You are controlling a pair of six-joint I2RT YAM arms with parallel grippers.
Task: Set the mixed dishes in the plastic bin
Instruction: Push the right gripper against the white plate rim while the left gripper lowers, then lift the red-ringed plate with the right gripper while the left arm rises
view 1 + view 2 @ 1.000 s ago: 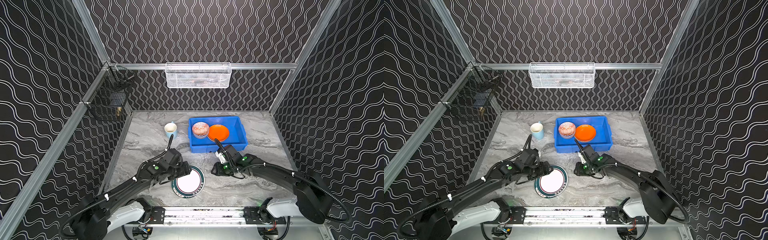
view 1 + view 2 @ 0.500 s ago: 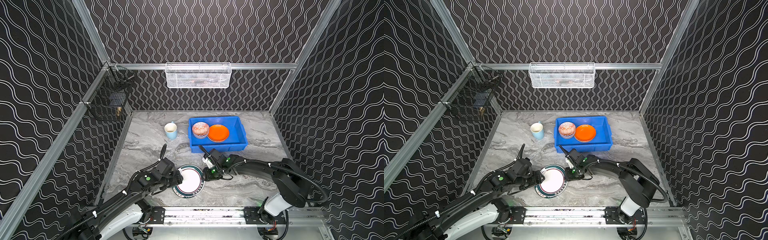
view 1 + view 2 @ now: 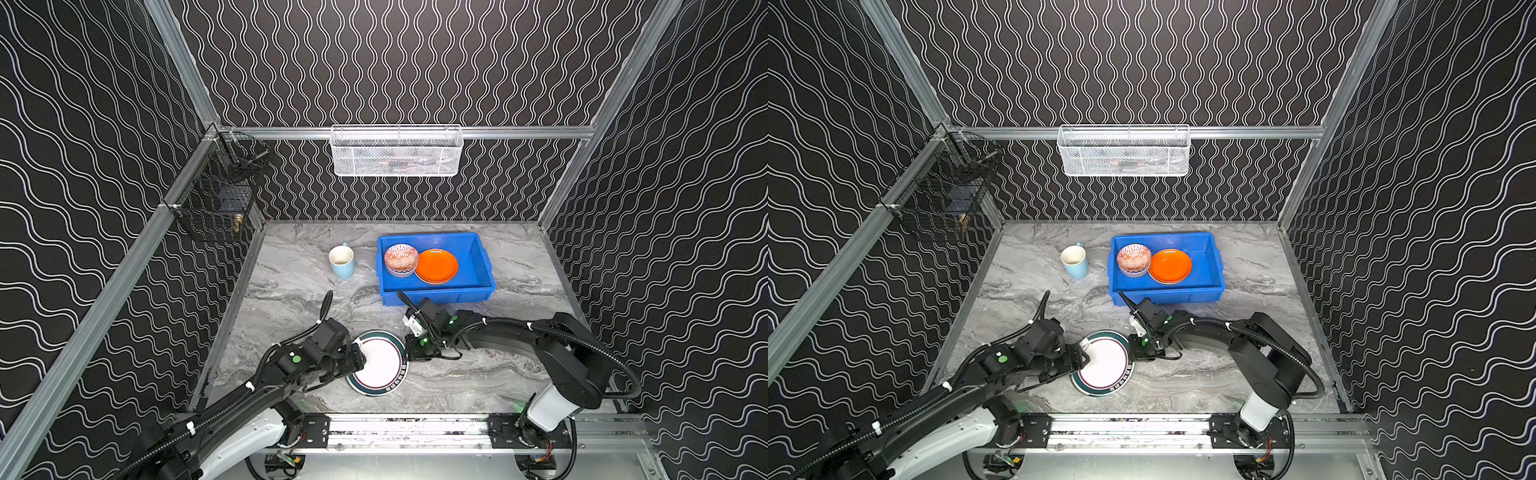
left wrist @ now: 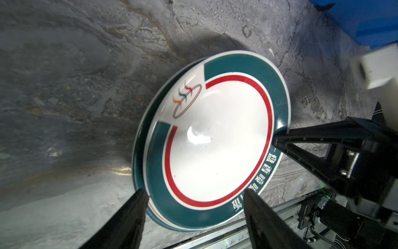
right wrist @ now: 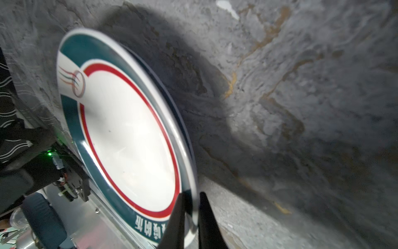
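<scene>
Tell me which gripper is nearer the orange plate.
Right. The right gripper sits in front of the orange plate, outside the bin; the left gripper lies farther, across the white plate.

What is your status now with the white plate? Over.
Right end effector shut on white plate rim. Left end effector open at opposite edge, not gripping. Plate outside blue bin. Bowl and orange plate already inside bin.
</scene>
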